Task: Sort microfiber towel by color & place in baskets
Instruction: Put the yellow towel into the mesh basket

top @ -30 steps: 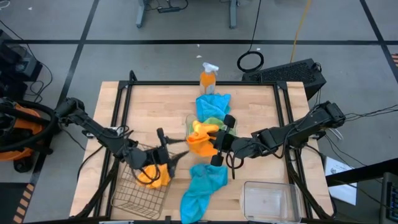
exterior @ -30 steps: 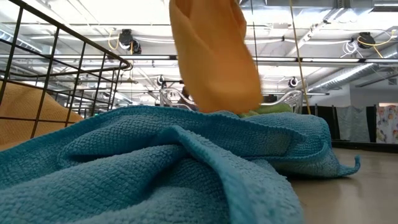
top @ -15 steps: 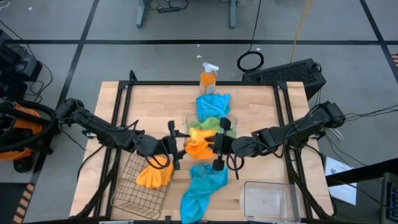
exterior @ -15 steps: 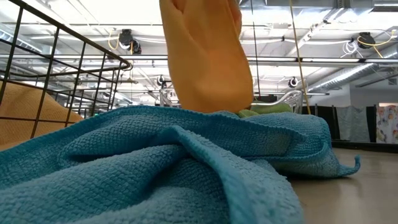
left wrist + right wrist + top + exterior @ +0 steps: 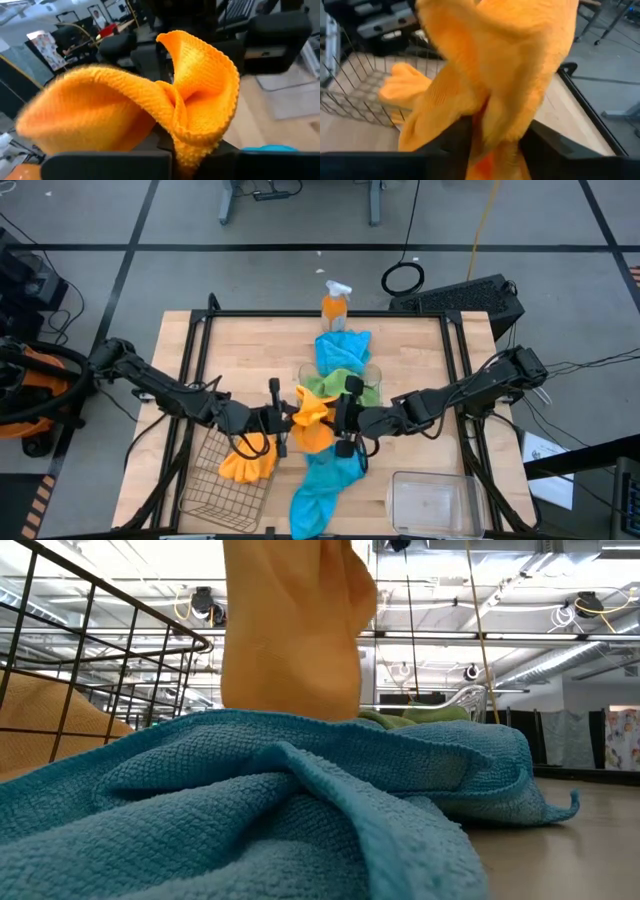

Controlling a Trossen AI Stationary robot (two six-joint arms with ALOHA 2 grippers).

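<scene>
We find the left gripper (image 5: 283, 418) closed on an orange towel (image 5: 312, 420), held above mid-table. The right gripper (image 5: 340, 420) meets the same towel from the opposite side; we cannot tell whether its fingers grip it. A second orange towel (image 5: 248, 464) lies in the wire basket (image 5: 210, 492). A blue towel (image 5: 325, 480) lies beneath the grippers.

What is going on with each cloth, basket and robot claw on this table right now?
Held orange towel: lifted off the table, between both grippers.
Left gripper: shut on it.
Right gripper: at its other side.
Second orange towel: draped over the wire basket.
Green towel: in the middle clear basket.
Blue towel: crumpled on the table.
Front clear basket: empty.
</scene>
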